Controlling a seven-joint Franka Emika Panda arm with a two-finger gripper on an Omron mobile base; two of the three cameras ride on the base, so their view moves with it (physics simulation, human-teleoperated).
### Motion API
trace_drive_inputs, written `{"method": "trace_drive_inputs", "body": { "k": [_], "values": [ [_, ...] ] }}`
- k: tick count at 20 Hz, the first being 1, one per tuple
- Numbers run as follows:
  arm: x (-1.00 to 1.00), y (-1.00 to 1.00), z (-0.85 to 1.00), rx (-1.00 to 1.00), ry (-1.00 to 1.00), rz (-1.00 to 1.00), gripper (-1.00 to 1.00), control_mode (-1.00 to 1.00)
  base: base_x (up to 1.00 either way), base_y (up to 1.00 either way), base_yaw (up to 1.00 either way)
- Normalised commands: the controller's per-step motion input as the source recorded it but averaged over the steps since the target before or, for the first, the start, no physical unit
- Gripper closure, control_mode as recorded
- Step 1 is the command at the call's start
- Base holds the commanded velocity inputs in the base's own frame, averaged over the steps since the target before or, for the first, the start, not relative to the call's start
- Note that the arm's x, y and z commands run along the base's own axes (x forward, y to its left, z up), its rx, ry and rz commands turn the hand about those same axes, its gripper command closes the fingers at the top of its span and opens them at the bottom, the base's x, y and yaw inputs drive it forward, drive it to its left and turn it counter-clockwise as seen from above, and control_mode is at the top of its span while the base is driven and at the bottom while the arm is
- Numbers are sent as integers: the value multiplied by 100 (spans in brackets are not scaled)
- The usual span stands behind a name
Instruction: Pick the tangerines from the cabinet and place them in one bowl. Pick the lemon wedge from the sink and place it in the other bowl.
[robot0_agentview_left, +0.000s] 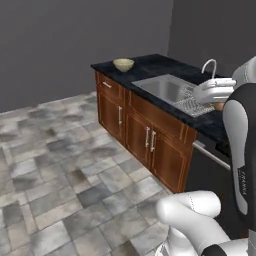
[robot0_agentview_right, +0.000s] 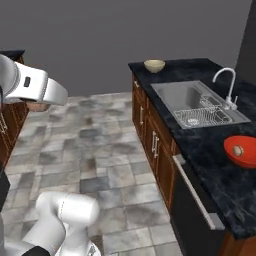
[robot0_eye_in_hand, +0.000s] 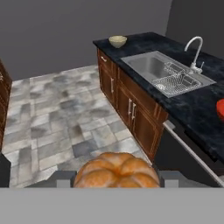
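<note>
In the left base view, the tan-yellow bowl (robot0_agentview_left: 123, 64) sits at the far end of the black counter (robot0_agentview_left: 155, 67), well apart from the sink (robot0_agentview_left: 170, 89), whose wire dish rack (robot0_agentview_left: 192, 104) lies along its near side below the curved faucet (robot0_agentview_left: 210, 66). The white arm's hand covers part of the rack.

In the right base view, the red bowl (robot0_agentview_right: 244, 151) rests on the counter near the sink's close end, with one small pale item (robot0_agentview_right: 238, 150) lying inside it. The tan-yellow bowl stands far beyond the sink, near the counter's far corner. The arm reaches out over the tiled floor (robot0_agentview_right: 95, 145), away from the counter.

In the hand view, the claw (robot0_eye_in_hand: 116, 178) pinches a bread roll (robot0_eye_in_hand: 116, 169) between its two dark fingers (robot0_eye_in_hand: 62, 178), held above the floor in front of the lower cabinets (robot0_eye_in_hand: 131, 109). The lemon wedge is too small to make out in the sink.
</note>
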Motion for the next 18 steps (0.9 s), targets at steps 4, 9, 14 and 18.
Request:
{"method": "trace_drive_inputs", "body": {
  "k": [4,9,14,18],
  "values": [
    [0,0,0,0,0,0,100,100,0,-10,-55],
    [0,0,0,0,0,0,100,100,0,-7,-54],
    [0,0,0,0,0,0,100,100,0,-2,-53],
    [0,0,0,0,0,0,100,100,0,0,-55]
  ]
}}
